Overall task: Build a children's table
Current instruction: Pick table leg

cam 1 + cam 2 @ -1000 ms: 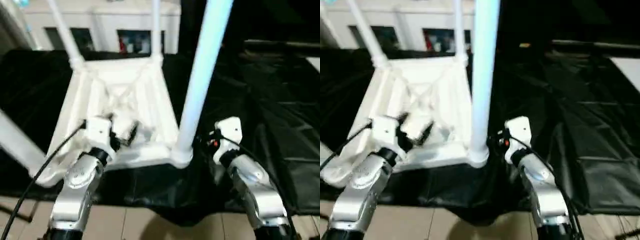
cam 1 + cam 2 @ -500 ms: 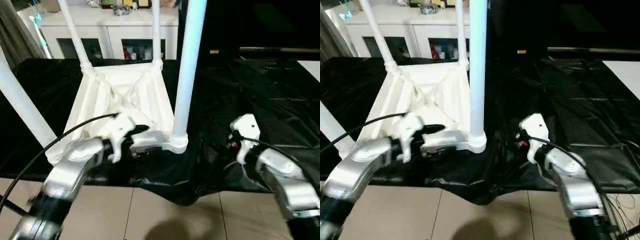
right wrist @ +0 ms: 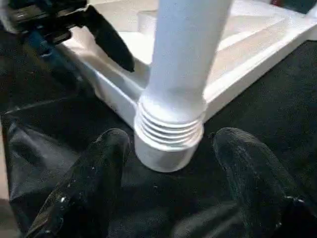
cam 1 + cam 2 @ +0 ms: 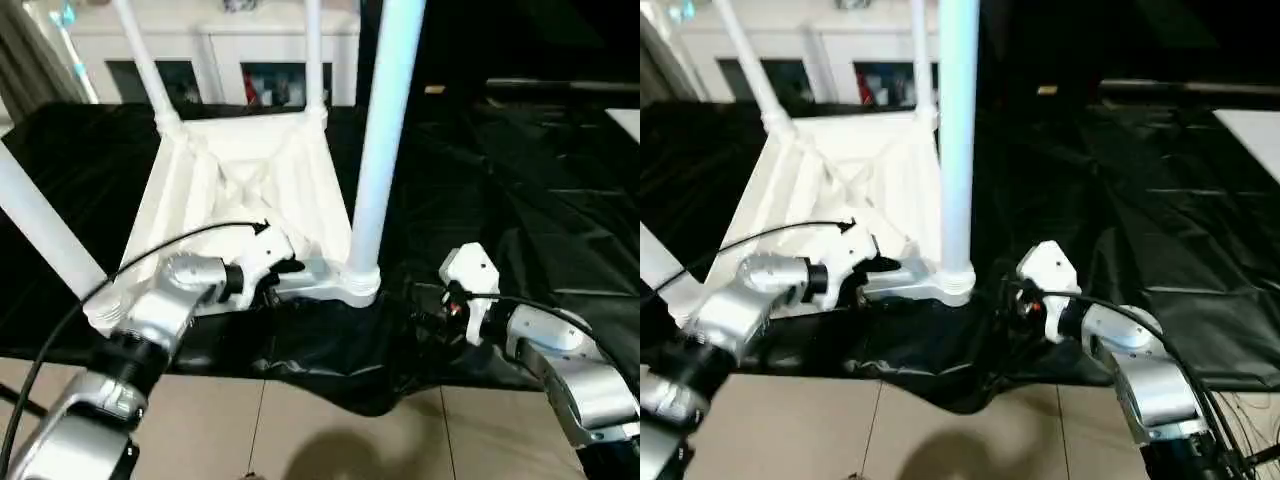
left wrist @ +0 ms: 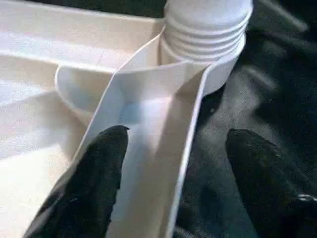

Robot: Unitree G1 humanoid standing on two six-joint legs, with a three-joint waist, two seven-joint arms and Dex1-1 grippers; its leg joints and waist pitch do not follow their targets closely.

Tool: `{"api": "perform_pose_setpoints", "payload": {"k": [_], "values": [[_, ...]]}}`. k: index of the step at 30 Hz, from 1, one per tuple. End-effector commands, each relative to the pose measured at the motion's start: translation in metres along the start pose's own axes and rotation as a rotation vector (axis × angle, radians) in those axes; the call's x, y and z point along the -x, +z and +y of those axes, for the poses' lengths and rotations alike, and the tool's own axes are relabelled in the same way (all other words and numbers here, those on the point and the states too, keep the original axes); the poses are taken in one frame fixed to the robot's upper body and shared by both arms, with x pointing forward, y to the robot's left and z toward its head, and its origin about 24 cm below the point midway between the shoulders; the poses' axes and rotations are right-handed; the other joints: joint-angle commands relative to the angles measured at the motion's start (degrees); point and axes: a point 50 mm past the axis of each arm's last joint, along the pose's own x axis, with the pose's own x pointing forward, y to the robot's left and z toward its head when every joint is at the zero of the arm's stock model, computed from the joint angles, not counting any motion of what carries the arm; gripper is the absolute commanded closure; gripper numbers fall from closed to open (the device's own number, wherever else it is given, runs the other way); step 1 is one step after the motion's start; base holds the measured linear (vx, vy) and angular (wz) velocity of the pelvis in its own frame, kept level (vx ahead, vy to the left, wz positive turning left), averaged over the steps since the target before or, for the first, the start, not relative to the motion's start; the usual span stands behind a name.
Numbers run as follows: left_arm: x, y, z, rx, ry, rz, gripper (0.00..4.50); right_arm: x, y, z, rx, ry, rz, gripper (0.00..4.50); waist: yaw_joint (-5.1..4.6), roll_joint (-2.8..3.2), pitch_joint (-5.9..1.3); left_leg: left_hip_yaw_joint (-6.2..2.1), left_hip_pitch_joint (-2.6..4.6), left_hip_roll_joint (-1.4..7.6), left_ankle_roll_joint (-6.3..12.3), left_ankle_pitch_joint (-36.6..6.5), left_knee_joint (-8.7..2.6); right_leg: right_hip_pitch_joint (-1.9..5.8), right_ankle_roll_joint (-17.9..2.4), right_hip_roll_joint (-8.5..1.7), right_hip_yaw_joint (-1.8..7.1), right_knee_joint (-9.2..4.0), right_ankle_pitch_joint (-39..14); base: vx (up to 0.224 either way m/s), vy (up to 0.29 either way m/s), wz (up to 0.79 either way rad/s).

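The children's table lies upside down on the black sheet, with four white legs standing up from its corner sockets. The near right leg rises from its ribbed socket. My left gripper is open and straddles the front rim beside that socket. One of its fingers is inside the underside and the other is outside over the sheet. My right gripper is open, with a finger on either side of the socket's base, apart from it.
A white glass-door cabinet stands behind the black-sheeted table. The small table sits close to the near edge, where the sheet hangs over the tiled floor. A black cable loops over my left forearm.
My left gripper has come from over the ribbed underside down to the front rim by the near right socket. My right gripper has moved away from that socket. The camera has also shifted.
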Motion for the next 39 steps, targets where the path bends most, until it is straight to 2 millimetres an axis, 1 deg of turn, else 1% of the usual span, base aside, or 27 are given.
{"api": "perform_pose_setpoints", "payload": {"k": [1, 2, 3, 4, 6, 7, 8, 9, 10, 11, 12, 13, 14, 15, 16, 19, 20, 21, 22, 23, 27, 29, 31, 33, 34, 36, 39], "values": [[0.003, 0.004, 0.006, 0.004, 0.01, -0.036, 1.3, 0.002, 0.002, 0.002, 0.011, 0.017, 0.002, 1.33, 0.26, -0.48, -4.33, 0.24, -0.06, 0.76, 3.14, -0.84, -3.04, 3.96, -15.12, -2.6, 1.02, -3.16, 12.25, 0.0, 0.0, 0.0], [0.002, 0.004, 0.007, 0.008, 0.006, -0.044, 1.3, 0.002, 0.002, 0.002, 0.01, 0.019, 0.004, 1.33, 0.24, -0.5, -4.09, 0.29, 0.04, 0.79, 2.89, -2.7, -3.23, 3.85, -15.16, -2.66, 1.01, -3.56, 9.16, 0.0, 0.0, 0.0], [0.002, 0.005, 0.008, 0.01, -0.002, -0.049, 1.32, 0.002, 0.002, 0.002, 0.009, 0.021, 0.005, 1.33, 0.28, -0.44, -4.1, 0.24, 0.12, 0.95, 2.62, -3.47, -3.33, 3.9, -15.2, -2.81, 1.03, -3.58, 7.93, 0.0, 0.0, 0.0], [0.001, 0.005, 0.007, 0.007, -0.02, -0.051, 1.48, 0.002, 0.001, 0.002, 0.007, 0.024, 0.007, 1.33, 0.29, -0.4, -3.93, 0.28, 0.25, 1.05, 2.28, -4.67, -3.46, 3.74, -15.07, -2.86, 1.09, -3.87, 5.46, 0.0, 0.0, 0.0], [0.0, 0.007, 0.008, 0.007, -0.043, -0.052, 1.74, 0.001, 0.0, 0.003, 0.009, 0.027, 0.013, 1.33, 0.38, -0.39, -3.86, 0.24, 0.25, 1.22, 1.85, -5.18, -3.6, 3.81, -14.91, -3.03, 1.16, -3.91, 3.7, 0.0, 0.0, 0.0], [-0.001, 0.008, 0.008, 0.005, -0.052, -0.051, 1.74, 0.001, 0.0, 0.003, 0.008, 0.028, 0.016, 1.33, 0.36, -0.43, -3.79, 0.24, 0.2, 1.22, 1.74, -5.31, -3.64, 3.79, -14.82, -3.03, 1.15, -3.98, 3.24, 0.0, 0.0, 0.0], [-0.003, 0.009, 0.01, 0.007, -0.061, -0.047, 1.78, 0.001, 0.0, 0.003, 0.009, 0.027, 0.019, 1.33, 0.35, -0.22, -3.74, 0.26, 0.25, 1.11, 1.35, -5.92, -3.68, 3.76, -14.44, -3.01, 1.17, -4.17, 1.75, 0.0, 0.0, 0.0], [-0.003, 0.009, 0.011, 0.007, -0.061, -0.046, 1.83, 0.001, 0.0, 0.003, 0.009, 0.027, 0.02, 1.33, 0.33, -0.35, -3.75, 0.31, 0.29, 1.04, 1.3, -6.03, -3.67, 3.78, -14.3, -2.99, 1.19, -4.29, 1.42, 0.0, 0.0, 0.0], [-0.005, 0.009, 0.012, 0.001, -0.079, -0.029, 1.95, 0.001, 0.0, 0.004, 0.009, 0.029, 0.021, 1.33, 0.4, -0.08, -3.72, 0.2, 0.23, 1.09, 1.08, -6.04, -3.74, 3.8, -14.24, -3.09, 1.19, -4.29, 1.17, 0.0, 0.0, 0.0], [-0.005, 0.009, 0.012, -0.004, -0.087, -0.019, 2.09, 0.001, 0.0, 0.004, 0.009, 0.029, 0.022, 1.33, 0.37, -0.18, -3.71, 0.22, 0.22, 1.1, 0.95, -6.17, -3.76, 3.83, -14.16, -3.03, 1.16, -4.32, 1.11, 0.0, 0.0, 0.0], [-0.006, 0.008, 0.012, -0.012, -0.1, -0.001, 2.17, 0.001, 0.0, 0.004, 0.011, 0.028, 0.023, 1.33, 0.38, 0.13, -3.8, 0.13, 0.28, 1.18, 0.72, -6.2, -3.74, 3.85, -14.22, -3.1, 1.18, -4.23, 1.58, 0.0, 0.0, 0.0], [-0.006, 0.008, 0.012, -0.016, -0.109, 0.01, 2.19, 0.002, 0.0, 0.004, 0.012, 0.028, 0.023, 1.33, 0.32, -0.08, -3.75, 0.18, 0.23, 1.1, 0.73, -6.1, -3.74, 3.87, -14.13, -3.03, 1.17, -4.34, 1.81, 0.0, 0.0, 0.0], [-0.007, 0.006, 0.012, -0.023, -0.122, 0.031, 2.21, 0.002, 0.0, 0.004, 0.014, 0.026, 0.024, 1.33, 0.28, -0.04, -3.79, 0.07, 0.07, 1.08, 0.61, -5.49, -3.73, 4.09, -14.25, -3.08, 1.13, -4.14, 3.35, 0.0, 0.0, 0.0], [-0.007, 0.006, 0.013, -0.027, -0.12, 0.044, 2.29, 0.002, -0.001, 0.004, 0.016, 0.023, 0.025, 1.33, 0.29, -0.01, -3.81, 0.09, 0.15, 1.11, 0.61, -5.61, -3.73, 4.0, -14.2, -3.09, 1.13, -4.2, 3.25, 0.0, 0.0, 0.0], [-0.007, 0.006, 0.013, -0.028, -0.12, 0.045, 2.42, 0.002, -0.001, 0.004, 0.016, 0.023, 0.025, 1.33, 0.31, 0.21, -3.89, 0.09, 0.24, 1.19, 0.48, -5.81, -3.7, 3.98, -14.45, -3.12, 1.1, -4.13, 3.63, 0.0, 0.0, 0.0], [-0.007, 0.004, 0.015, -0.037, -0.116, 0.076, 2.62, 0.001, -0.001, 0.005, 0.017, 0.021, 0.025, 1.33, 0.31, 0.3, -3.88, 0.06, 0.14, 1.11, 0.51, -5.5, -3.65, 4.12, -14.9, -3.03, 1.0, -4.09, 5.25, 0.0, 0.0, 0.0], [-0.007, 0.003, 0.016, -0.039, -0.116, 0.083, 2.75, 0.001, -0.001, 0.005, 0.016, 0.021, 0.025, 1.33, 0.35, 0.38, -3.94, 0.04, 0.14, 1.11, 0.56, -5.21, -3.59, 4.2, -15.14, -3.07, 0.97, -4.0, 6.29, 0.0, 0.0, 0.0], [-0.007, 0.002, 0.017, -0.048, -0.111, 0.1, 2.75, 0.001, -0.001, 0.005, 0.015, 0.022, 0.025, 1.33, 0.37, 0.48, -3.97, 0.02, 0.12, 1.13, 0.55, -5.1, -3.59, 4.25, -15.17, -3.08, 0.95, -3.96, 6.55, 0.0, 0.0, 0.0], [-0.007, 0.001, 0.017, -0.05, -0.109, 0.105, 2.75, 0.001, -0.001, 0.006, 0.014, 0.022, 0.026, 1.33, 0.4, 0.44, -3.98, 0.04, 0.17, 1.15, 0.52, -5.22, -3.59, 4.24, -15.26, -3.09, 0.92, -3.97, 6.69, 0.0, 0.0, 0.0], [-0.007, 0.001, 0.018, -0.051, -0.107, 0.111, 3.0, 0.001, -0.001, 0.006, 0.014, 0.022, 0.026, 1.33, 0.45, 0.52, -3.99, 0.05, 0.23, 1.18, 0.55, -5.32, -3.58, 4.18, -15.35, -3.09, 0.91, -4.01, 6.68, 0.0, 0.0, 0.0], [-0.006, -0.002, 0.019, -0.042, -0.107, 0.127, 3.11, -0.001, -0.001, 0.006, 0.014, 0.023, 0.025, 1.33, 0.5, 0.59, -3.81, 0.07, 0.24, 1.38, 0.2, -6.55, -3.77, 4.18, -15.74, -3.23, 0.84, -4.11, 5.07, 0.0, 0.0, 0.0], [-0.005, -0.004, 0.019, -0.044, -0.11, 0.139, 3.52, -0.001, -0.001, 0.006, 0.015, 0.025, 0.025, 1.33, 0.57, 0.65, -3.8, 0.06, 0.26, 1.42, 0.16, -6.56, -3.79, 4.14, -15.7, -3.3, 0.84, -4.15, 4.77, 0.0, 0.0, 0.0], [-0.005, -0.005, 0.019, -0.046, -0.112, 0.146, 3.54, -0.001, -0.001, 0.006, 0.014, 0.026, 0.025, 1.33, 0.57, 0.63, -3.78, 0.04, 0.25, 1.47, -0.01, -6.82, -3.84, 4.17, -15.68, -3.34, 0.82, -4.17, 4.45, 0.0, 0.0, 0.0], [-0.005, -0.006, 0.02, -0.051, -0.108, 0.156, 3.77, -0.002, -0.001, 0.006, 0.015, 0.027, 0.025, 1.33, 0.56, 0.66, -3.74, 0.02, 0.28, 1.53, -0.11, -7.08, -3.92, 4.12, -15.55, -3.34, 0.79, -4.22, 4.17, 0.0, 0.0, 0.0], [-0.005, -0.006, 0.02, -0.051, -0.108, 0.156, 3.77, -0.002, -0.001, 0.006, 0.015, 0.027, 0.025, 1.33, 0.56, 0.58, -3.73, 0.05, 0.27, 1.49, -0.14, -7.2, -3.9, 4.13, -15.54, -3.35, 0.81, -4.27, 3.96, 0.0, 0.0, 0.0], [-0.005, -0.008, 0.02, -0.055, -0.102, 0.164, 3.94, -0.002, -0.001, 0.006, 0.017, 0.027, 0.024, 1.33, 0.61, 0.69, -3.68, 0.0, 0.27, 1.57, -0.32, -7.53, -4.0, 4.15, -15.42, -3.46, 0.86, -4.33, 3.23, 0.0, 0.0, 0.0], [-0.005, -0.008, 0.021, -0.055, -0.099, 0.163, 4.25, -0.002, -0.001, 0.006, 0.016, 0.027, 0.023, 1.33, 0.65, 0.7, -3.64, 0.02, 0.3, 1.57, -0.44, -7.89, -4.04, 4.09, -15.38, -3.43, 0.85, -4.36, 3.03, 0.0, 0.0, 0.0]]}}
